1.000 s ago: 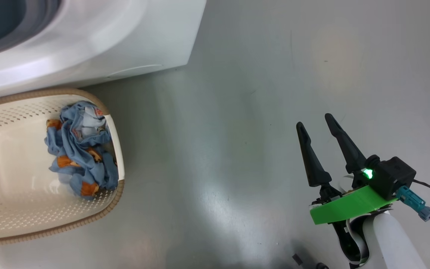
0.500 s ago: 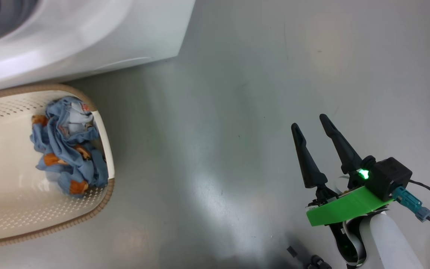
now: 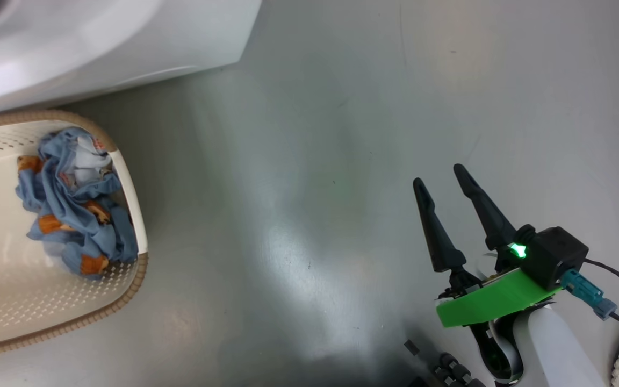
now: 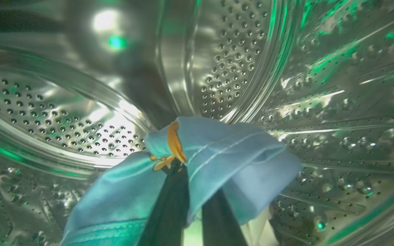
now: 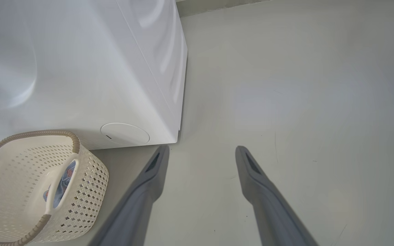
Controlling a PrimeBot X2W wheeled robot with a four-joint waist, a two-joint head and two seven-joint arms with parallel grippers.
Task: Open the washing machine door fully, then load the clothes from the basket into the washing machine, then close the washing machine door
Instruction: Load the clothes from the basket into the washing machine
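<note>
Deep inside the steel drum (image 4: 231, 51), at six o'clock in the left wrist view, our left gripper (image 4: 193, 201) is clamped tight on a fold of a light-blue garment (image 4: 238, 153), whose orange-printed edge bunches right over the fingers (image 4: 169, 212) near the centre of that view. We judge this cloth light, limp and in no danger of breaking. It drapes over both dark fingers and hangs toward five and seven o'clock, so it should slump wherever we let go, and it may cling to a finger or snag on it instead of sliding off cleanly. A release low over the perforated wall, well past the mouth, looks the safer choice to us. From the head, the washing machine (image 3: 100, 37) stands at eleven o'clock and the basket (image 3: 129, 188) sits close before it at nine o'clock on the grey floor (image 3: 315, 134), with the clothes (image 3: 73, 209) crumpled against the basket's three o'clock wall. That bundle looks equally soft and is tangled, so one pinch may lift a single piece or several trailing together. We would take hold at a raised ridge of fabric near the top of the heap, pinching deep enough that the thin cloth cannot slip, and keep clear of the perforated plastic. Our right gripper (image 3: 437, 175) hovers at four o'clock above the floor, jaws spread wide and holding nothing, well apart from the basket.
</note>
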